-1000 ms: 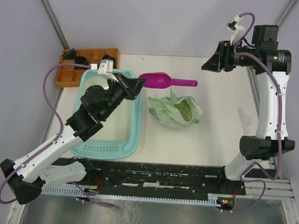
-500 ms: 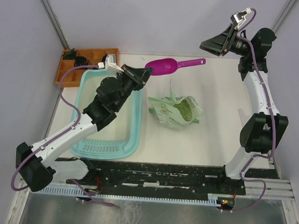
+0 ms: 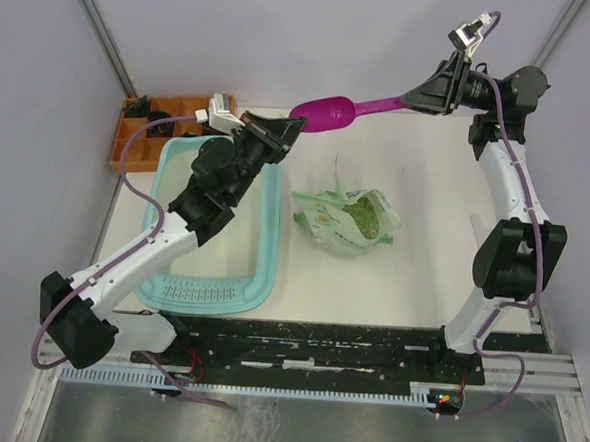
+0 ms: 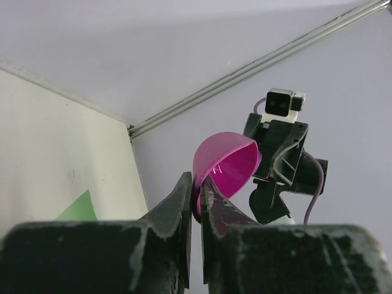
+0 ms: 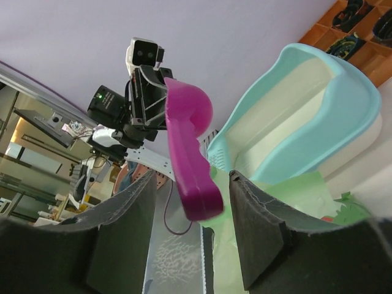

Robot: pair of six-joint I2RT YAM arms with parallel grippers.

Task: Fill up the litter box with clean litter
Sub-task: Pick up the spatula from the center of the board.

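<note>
The light-teal litter box lies at the left, its floor bare; it also shows in the right wrist view. The clean litter is green granules inside the open pale green bag at the middle. My left gripper is shut on the bowl rim of the magenta scoop and holds it in the air above the table's far edge; the left wrist view shows the scoop's bowl pinched by the gripper. My right gripper is open, its fingers either side of the scoop's handle, gripper.
An orange compartment tray with dark parts stands at the far left, behind the litter box. The purple walls close in at the back and both sides. A black rail runs along the near edge.
My left gripper has moved the scoop up and toward the back. My right gripper has moved up and toward the back to meet the handle, which now lies between its open fingers.
</note>
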